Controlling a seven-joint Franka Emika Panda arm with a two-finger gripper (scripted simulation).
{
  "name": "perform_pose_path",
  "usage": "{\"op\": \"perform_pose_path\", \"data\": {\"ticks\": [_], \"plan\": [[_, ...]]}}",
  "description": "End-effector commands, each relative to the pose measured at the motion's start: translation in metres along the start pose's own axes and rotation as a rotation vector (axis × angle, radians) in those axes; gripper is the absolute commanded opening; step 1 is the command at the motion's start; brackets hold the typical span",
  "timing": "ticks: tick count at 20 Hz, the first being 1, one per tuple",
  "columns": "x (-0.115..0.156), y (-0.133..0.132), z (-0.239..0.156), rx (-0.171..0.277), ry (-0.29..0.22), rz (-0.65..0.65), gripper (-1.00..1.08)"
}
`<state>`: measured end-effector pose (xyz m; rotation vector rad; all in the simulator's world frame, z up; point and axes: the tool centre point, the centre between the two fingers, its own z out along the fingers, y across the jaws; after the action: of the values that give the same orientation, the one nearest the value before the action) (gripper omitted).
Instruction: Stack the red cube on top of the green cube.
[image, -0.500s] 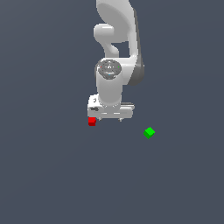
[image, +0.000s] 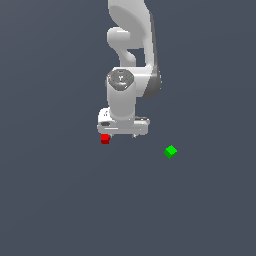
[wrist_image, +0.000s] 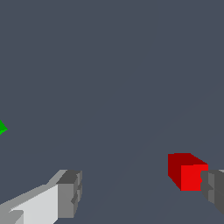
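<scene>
Step in hand: while the red cube (image: 105, 139) rests unlifted on the tabletop (image: 60, 200), the job sits at the reach-and-grasp stage; nothing is stacked yet, by my reading.
Hand state: the hand (image: 121, 134) is spread wide, its fingers far apart and pinching nothing.
Red cube, place: in the wrist view the red cube (wrist_image: 187, 171) lies below and beyond the fingertips, partly hidden by one finger (wrist_image: 213, 190) but not touched by it; the other finger (wrist_image: 69, 194) stands well apart from it.
Red cube, exterior view: it shows just under the hand's edge on the exterior view's left, off the hand's middle.
Green cube, place: the green cube (image: 170, 151) lies well apart from the hand, on the side opposite the red one, bare and free of the arm; in the wrist view only a sliver of the green cube (wrist_image: 2, 127) shows at the frame edge.
Height: the hand is still well above the tabletop, the fingertips clear of it.
Next move calls for: shifting the hand sideways toward the red cube so it sits midway between the fingers, then lowering the hand over it; an off-centre pinch could twist the cube.
Then: lift, carry across to the green cube, set down squarely.
Change from earlier frame: red cube and green cube sit in the same places; the hand has shifted slightly toward the red cube.
</scene>
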<state>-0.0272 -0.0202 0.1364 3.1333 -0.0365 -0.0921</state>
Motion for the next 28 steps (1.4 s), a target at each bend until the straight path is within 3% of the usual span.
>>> {"op": "perform_pose_path", "data": {"ticks": [1,16,28], "plan": [[-0.006,0.009,0.006,0.0,0.005,-0.003,1.0],[-0.05,0.091,0.061,0.004,0.052,-0.034,1.0],[-0.054,0.103,0.073,0.005,0.057,-0.038,1.0]]}}
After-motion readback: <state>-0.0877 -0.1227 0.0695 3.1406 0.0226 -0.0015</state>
